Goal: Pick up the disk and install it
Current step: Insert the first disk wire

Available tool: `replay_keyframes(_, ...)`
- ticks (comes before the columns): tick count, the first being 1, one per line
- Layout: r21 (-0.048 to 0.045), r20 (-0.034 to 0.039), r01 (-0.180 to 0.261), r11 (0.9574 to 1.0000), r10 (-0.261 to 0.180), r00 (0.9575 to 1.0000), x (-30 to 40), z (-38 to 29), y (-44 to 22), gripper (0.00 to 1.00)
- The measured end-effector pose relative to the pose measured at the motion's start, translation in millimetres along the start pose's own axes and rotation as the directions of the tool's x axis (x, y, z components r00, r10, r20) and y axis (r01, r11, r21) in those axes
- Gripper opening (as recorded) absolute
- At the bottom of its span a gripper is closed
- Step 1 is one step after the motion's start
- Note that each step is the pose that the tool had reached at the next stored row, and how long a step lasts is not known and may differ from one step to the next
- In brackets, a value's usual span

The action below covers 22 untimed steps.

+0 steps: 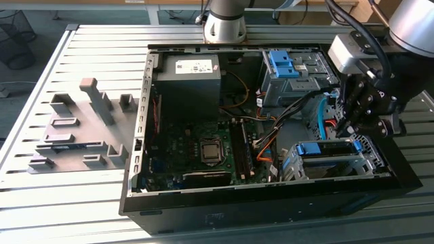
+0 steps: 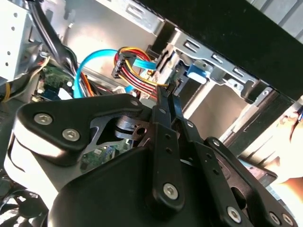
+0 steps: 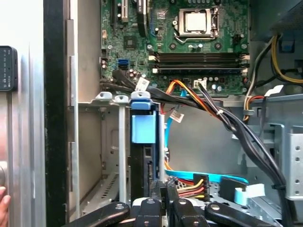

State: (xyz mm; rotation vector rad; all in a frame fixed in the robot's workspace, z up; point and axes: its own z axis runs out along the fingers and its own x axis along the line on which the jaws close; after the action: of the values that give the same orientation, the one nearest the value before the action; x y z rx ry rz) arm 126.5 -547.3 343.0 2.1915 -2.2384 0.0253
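Observation:
The disk's bright blue carrier frame (image 1: 327, 148) shows in the metal drive cage (image 1: 369, 158) at the case's near corner, on the exterior view's right. In the first wrist view the same blue frame (image 3: 143, 124) stands in a cage slot, with the drive's dark edge below it. My gripper (image 1: 351, 133) hangs just above the cage, a little to the side of the disk. Its fingers (image 2: 164, 113) are nearly together with a small gap between them, so the gripper (image 2: 171, 88) is not quite shut. The tips (image 3: 163, 185) sit close to the red and yellow power plug.
The open computer case (image 1: 139, 152) lies on a slatted table. Inside are a dark grey power supply (image 1: 186, 76), the motherboard (image 1: 203, 147), loose cables (image 1: 271, 137) and a blue bracket (image 1: 281, 63) at the back. A grey fixture (image 1: 81, 127) lies outside. A hand (image 3: 3, 204) shows at the edge.

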Motion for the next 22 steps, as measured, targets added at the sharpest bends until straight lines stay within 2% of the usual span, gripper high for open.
replay_keyframes(5,0.0001,0.0002,0.006,1.0,-0.006,1.0,5.1,3.3,0.2,0.16)
replay_keyframes(22,0.0002,-0.0002,0.006,1.0,-0.006,1.0,6.9,7.9,0.9,0.16)
